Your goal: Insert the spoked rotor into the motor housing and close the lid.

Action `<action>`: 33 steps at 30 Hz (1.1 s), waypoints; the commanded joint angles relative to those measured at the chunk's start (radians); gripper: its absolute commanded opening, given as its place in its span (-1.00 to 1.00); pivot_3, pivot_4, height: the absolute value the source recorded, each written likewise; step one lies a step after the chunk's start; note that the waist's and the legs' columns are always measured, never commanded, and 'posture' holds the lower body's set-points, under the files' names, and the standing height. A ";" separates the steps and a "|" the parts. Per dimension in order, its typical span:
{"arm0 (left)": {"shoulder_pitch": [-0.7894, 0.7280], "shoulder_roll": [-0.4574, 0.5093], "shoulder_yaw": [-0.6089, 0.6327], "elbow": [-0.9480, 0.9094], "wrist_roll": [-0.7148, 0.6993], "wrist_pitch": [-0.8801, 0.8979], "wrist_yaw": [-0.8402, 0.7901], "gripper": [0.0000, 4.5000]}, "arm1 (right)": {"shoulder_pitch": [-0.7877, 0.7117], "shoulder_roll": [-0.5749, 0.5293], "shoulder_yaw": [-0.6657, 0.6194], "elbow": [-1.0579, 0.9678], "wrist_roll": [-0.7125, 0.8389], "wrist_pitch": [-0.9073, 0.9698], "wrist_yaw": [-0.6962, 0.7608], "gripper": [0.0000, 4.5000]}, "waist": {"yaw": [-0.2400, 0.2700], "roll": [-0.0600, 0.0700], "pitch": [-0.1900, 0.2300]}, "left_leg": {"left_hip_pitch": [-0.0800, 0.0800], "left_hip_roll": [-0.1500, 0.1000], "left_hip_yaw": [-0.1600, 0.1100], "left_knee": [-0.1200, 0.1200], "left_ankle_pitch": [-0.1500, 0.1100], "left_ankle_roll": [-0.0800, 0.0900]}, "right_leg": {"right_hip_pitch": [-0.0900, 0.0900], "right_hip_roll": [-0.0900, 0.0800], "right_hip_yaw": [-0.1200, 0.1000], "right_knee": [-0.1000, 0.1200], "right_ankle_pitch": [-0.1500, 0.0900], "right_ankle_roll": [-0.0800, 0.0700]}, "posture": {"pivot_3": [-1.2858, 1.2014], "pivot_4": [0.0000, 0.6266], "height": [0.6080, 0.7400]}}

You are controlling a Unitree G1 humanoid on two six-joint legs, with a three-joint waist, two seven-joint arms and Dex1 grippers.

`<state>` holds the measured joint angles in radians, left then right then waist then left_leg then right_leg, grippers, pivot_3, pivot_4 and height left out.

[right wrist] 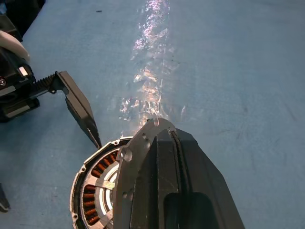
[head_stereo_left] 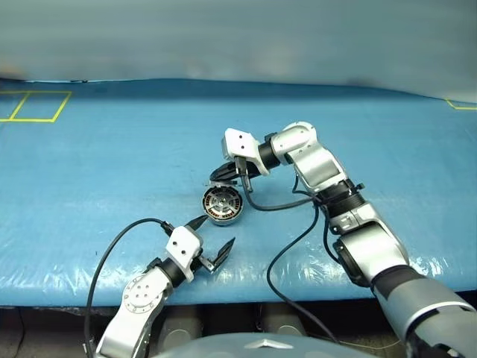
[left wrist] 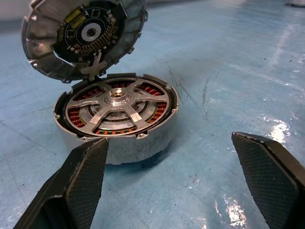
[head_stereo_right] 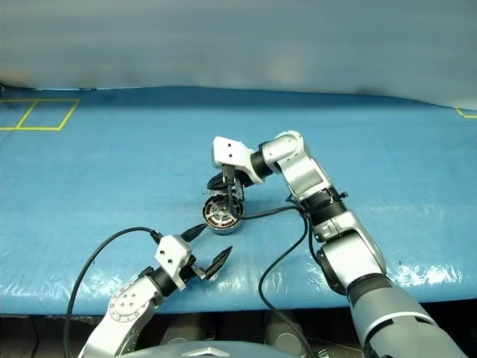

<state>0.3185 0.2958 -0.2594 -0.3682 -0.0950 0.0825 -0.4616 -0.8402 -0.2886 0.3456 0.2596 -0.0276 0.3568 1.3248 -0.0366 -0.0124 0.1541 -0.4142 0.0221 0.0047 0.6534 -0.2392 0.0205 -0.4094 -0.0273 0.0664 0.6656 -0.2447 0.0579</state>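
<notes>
While left gripper (left wrist: 167, 183) hangs wide open near front edge of blue surface (head_stereo_left: 387, 149), right gripper (right wrist: 164, 157) sits closed, pressing against back of lid. Lid stands raised, hinged at far edge of motor housing (left wrist: 138, 145). Spoked rotor (left wrist: 116, 106) lies seated inside housing, over copper windings. Housing rests on surface just beyond left fingers (left wrist: 86, 181), under right gripper. Yellow tape lines (head_stereo_left: 33, 106) mark far left corner.
</notes>
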 commanded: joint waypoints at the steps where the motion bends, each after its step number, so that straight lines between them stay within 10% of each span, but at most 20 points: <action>1: -0.014 -0.003 -0.012 -0.007 -0.009 -0.003 -0.012 1.00 | 0.084 -0.012 -0.028 -0.175 0.061 0.111 -0.054 -0.99 | 0.001 0.000 0.000 | 0.000 0.000 0.000 0.000 0.000 0.000 | 0.000 0.001 0.000 0.000 0.000 0.000 | 0.03 -0.52 1.00; 33: 0.084 0.028 0.063 -0.039 -0.001 -0.057 0.019 1.00 | 0.657 0.056 -0.050 -0.786 0.420 0.471 -0.567 -0.99 | -0.001 -0.001 0.000 | -0.001 0.000 0.001 0.005 0.000 0.000 | 0.001 0.004 0.001 0.000 -0.003 -0.004 | 0.03 -0.52 1.00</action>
<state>0.3977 0.3189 -0.2039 -0.3571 -0.0902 0.0540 -0.4411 -0.1583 -0.2334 0.3086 -0.4492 0.3433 0.8205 0.7366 -0.0371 -0.0132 0.1539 -0.4149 0.0225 0.0051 0.6583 -0.2392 0.0208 -0.4086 -0.0237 0.0675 0.6656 -0.2482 0.0544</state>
